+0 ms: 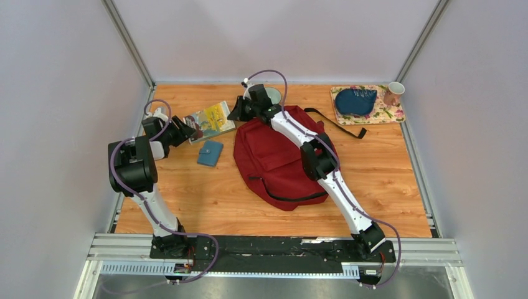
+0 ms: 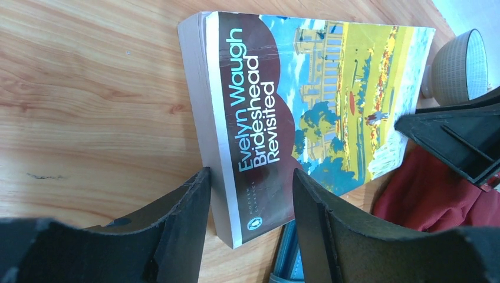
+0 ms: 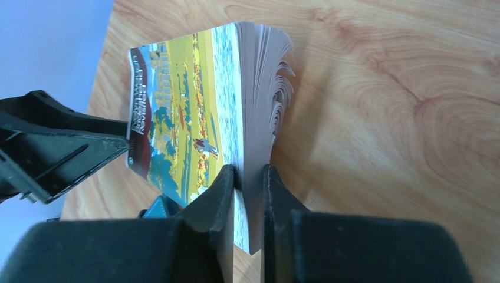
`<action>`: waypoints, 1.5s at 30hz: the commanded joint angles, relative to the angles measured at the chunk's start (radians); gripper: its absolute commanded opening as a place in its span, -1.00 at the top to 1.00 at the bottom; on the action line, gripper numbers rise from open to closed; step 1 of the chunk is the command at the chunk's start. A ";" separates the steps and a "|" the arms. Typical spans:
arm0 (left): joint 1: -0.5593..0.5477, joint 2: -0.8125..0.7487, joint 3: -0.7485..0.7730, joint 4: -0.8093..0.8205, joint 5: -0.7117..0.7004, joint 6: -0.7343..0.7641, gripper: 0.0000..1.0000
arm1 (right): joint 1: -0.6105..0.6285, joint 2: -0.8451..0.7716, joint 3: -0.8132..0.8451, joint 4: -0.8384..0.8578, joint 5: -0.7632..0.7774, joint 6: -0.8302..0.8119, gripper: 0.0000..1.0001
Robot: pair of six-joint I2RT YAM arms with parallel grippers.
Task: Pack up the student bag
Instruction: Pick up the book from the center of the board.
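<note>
The dark red student bag (image 1: 277, 162) lies flat in the middle of the table, and its red fabric shows in the left wrist view (image 2: 436, 197). A paperback, "Brideshead Revisited" (image 1: 212, 120), lies to its left. My right gripper (image 3: 250, 177) is shut on the book's (image 3: 200, 112) page-edge corner nearest the bag. My left gripper (image 2: 250, 194) is open, its jaws straddling the spine corner of the book (image 2: 306, 100). One finger (image 2: 183, 218) is beside the top page edge and the other is over the cover. In the top view, the left gripper (image 1: 190, 129) and right gripper (image 1: 235, 112) are at opposite ends of the book.
A small blue wallet (image 1: 210, 152) lies just in front of the book and beside the left gripper (image 2: 292, 253). A pale bowl (image 1: 258, 94) stands behind the right gripper. At the back right, a floral mat (image 1: 389, 115) holds a dark blue pouch (image 1: 356, 101) and a mug (image 1: 393, 93).
</note>
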 commanded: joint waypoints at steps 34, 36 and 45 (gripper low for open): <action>-0.012 -0.086 -0.044 -0.050 0.273 0.042 0.94 | 0.197 -0.106 -0.091 0.205 -0.439 0.108 0.74; -0.014 -0.111 -0.052 -0.069 0.273 0.053 0.95 | 0.210 -0.120 -0.100 0.186 -0.425 0.093 1.00; 0.051 -0.292 -0.096 -0.200 0.129 0.058 -0.15 | 0.216 -0.330 -0.304 0.172 -0.202 0.094 1.00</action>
